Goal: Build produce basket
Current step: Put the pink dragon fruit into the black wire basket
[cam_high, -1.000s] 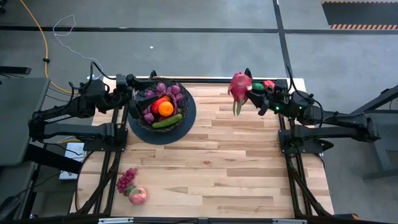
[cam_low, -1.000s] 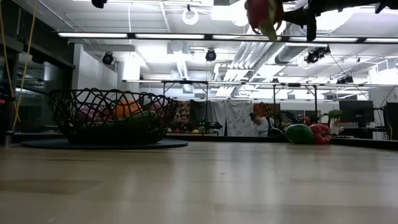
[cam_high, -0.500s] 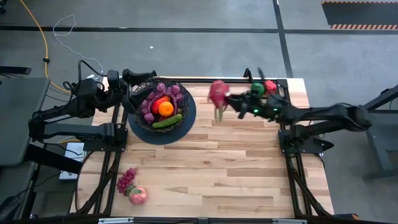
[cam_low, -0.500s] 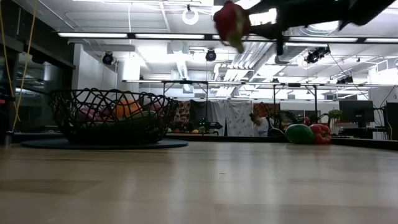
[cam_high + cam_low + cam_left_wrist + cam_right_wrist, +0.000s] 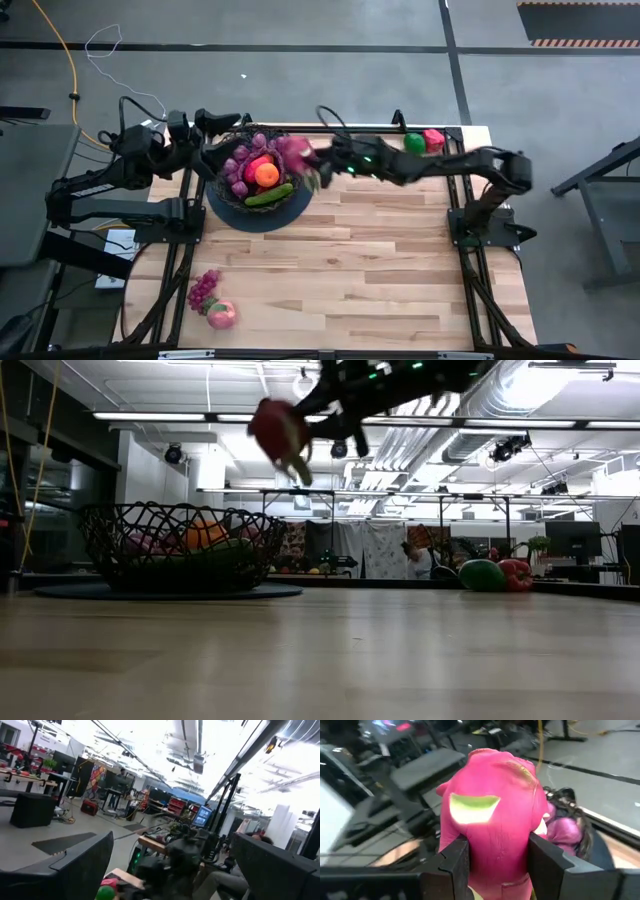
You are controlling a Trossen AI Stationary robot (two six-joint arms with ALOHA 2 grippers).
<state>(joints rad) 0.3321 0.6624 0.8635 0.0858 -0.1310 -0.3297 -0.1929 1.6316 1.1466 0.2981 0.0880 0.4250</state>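
Observation:
The black wire basket (image 5: 292,192) stands at the table's far left and holds purple onion-like bulbs, an orange, a red fruit and a green cucumber (image 5: 269,196). My right gripper (image 5: 318,160) reaches in from the right, shut on a pink dragon fruit just above the basket's right rim; in the low view the dragon fruit hangs high above the basket (image 5: 180,546). My left gripper (image 5: 228,140) is open and empty, raised beside the basket's far-left rim. My right gripper pinches the pink dragon fruit by its two sides (image 5: 470,845), one finger (image 5: 454,862) on each. The fingers come at it about level from the table's right. The dragon fruit is lifted clear, its greenish tail (image 5: 300,468) hanging down.
A green pepper (image 5: 413,143) and a red pepper (image 5: 433,138) sit at the far right corner. A grape bunch (image 5: 203,288) and a peach (image 5: 222,314) lie near the front left. Bare wood fills the table's middle and right.
My right gripper has swept from the far right corner toward the table's left, carrying the pink dragon fruit to the basket's right rim and sinking a little. The dragon fruit stayed clear of the table in the same hold.

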